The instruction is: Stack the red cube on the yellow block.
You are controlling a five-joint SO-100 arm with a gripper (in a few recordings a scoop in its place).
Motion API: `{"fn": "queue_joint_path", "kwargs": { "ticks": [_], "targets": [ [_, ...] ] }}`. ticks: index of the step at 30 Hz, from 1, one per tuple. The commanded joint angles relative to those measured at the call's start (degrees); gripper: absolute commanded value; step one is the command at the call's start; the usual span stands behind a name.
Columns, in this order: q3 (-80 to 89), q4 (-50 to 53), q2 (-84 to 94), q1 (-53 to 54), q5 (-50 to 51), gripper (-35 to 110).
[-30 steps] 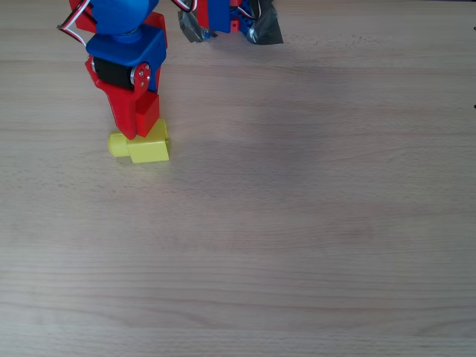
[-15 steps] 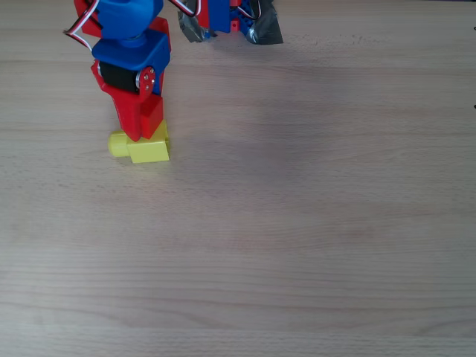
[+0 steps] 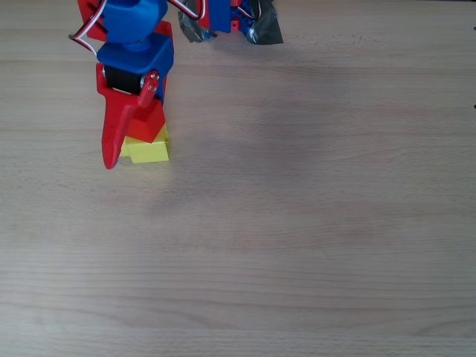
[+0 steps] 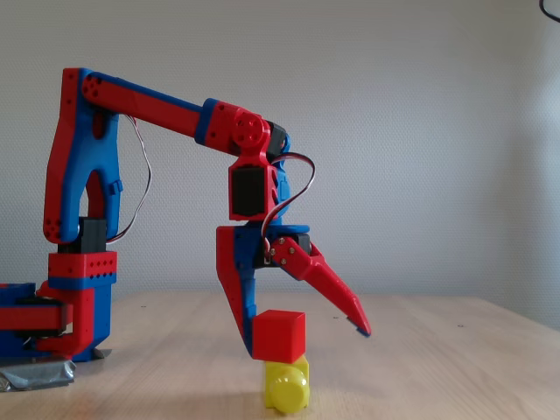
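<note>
The red cube (image 4: 280, 335) rests on top of the yellow block (image 4: 287, 385), sitting slightly askew. In the fixed view the block's round stud faces the camera. My gripper (image 4: 306, 341) is open around the cube: one finger stands upright against the cube's left side, and the other is swung out to the right and up, well apart from it. From overhead, the red cube (image 3: 149, 123) covers the far part of the yellow block (image 3: 149, 150). The swung-out finger of the gripper (image 3: 123, 145) lies over the block's left side and hides the stud.
The arm's base (image 4: 77, 306) stands at the table's far edge, held down with dark tape (image 3: 266, 30). The wooden table (image 3: 312, 223) stretches bare to the right and front of the stack.
The gripper has opened: its moving finger swung out toward the front, covering the yellow stud. The red cube stays on the yellow block, now turned slightly.
</note>
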Motion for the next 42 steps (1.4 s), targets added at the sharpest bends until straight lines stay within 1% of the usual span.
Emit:
{"fn": "queue_joint_path", "kwargs": {
  "ticks": [1,10,21,22,23,24,25,26,27,28,33,35,38,42],
  "targets": [
    [-0.26,0.09,4.66,-0.7,-0.7,52],
    [2.11,2.29,9.32,-3.6,0.53,52],
    [13.97,-1.93,21.36,-12.83,2.37,48],
    [15.56,-2.72,23.2,-13.27,1.93,46],
    [17.84,-3.87,25.4,-13.71,1.05,41],
    [20.39,-5.45,27.69,-14.15,0.18,31],
    [23.47,-7.12,30.41,-14.41,-0.62,25],
    [26.63,-8.26,33.49,-14.77,-1.32,22],
    [30.06,-9.14,36.83,-15.38,-2.29,11],
    [33.75,-10.37,40.34,-16.0,-2.99,6],
    [51.06,-17.58,56.69,-20.21,-6.94,2],
    [56.16,-18.81,62.31,-21.88,-7.65,1],
    [60.03,-17.14,70.75,-22.06,-7.29,0],
    [62.75,-11.6,80.33,-22.06,-7.56,0]
  ]
}}
